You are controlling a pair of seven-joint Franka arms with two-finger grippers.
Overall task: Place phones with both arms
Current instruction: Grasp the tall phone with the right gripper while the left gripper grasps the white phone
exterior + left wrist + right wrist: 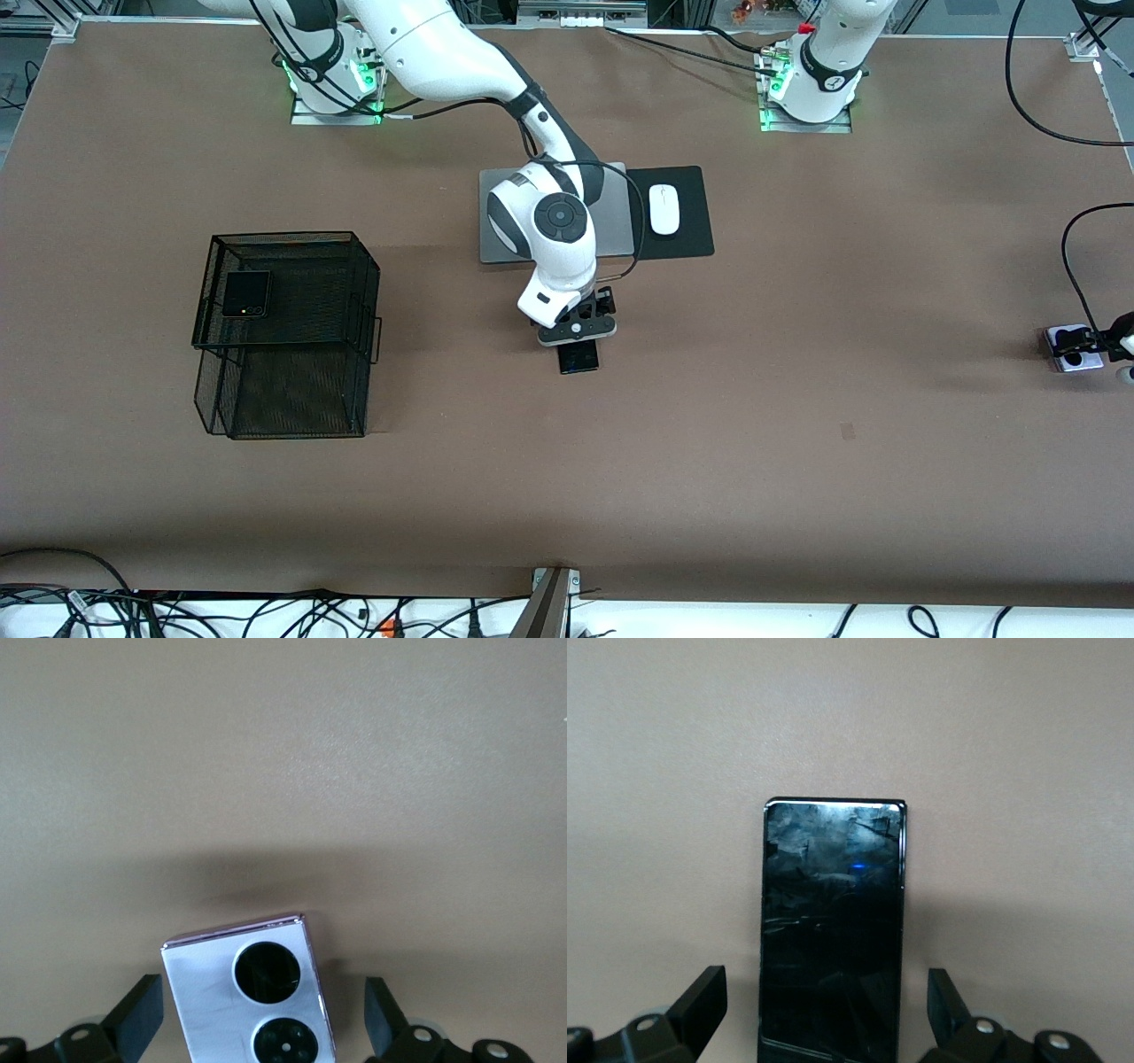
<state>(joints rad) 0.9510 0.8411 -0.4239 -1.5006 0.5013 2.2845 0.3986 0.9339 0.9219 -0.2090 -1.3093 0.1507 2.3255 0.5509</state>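
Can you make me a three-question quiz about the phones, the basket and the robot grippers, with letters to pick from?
1. Where is the black flip phone?
A. on the top tier of the basket
B. on the laptop
C. beside the mouse

2. How many black circles show on the lilac phone?
A. none
B. two
C. five

3. How is the right gripper at the slab phone?
A. shut tight on it
B. open, a finger on each side, apart from it
C. over the basket

Answers:
1 A: the front view shows it lying on the basket's upper shelf.
2 B: the left wrist view shows two round black circles, with the left gripper open around the phone.
3 B: the right wrist view shows gaps between both fingers and the phone's edges.
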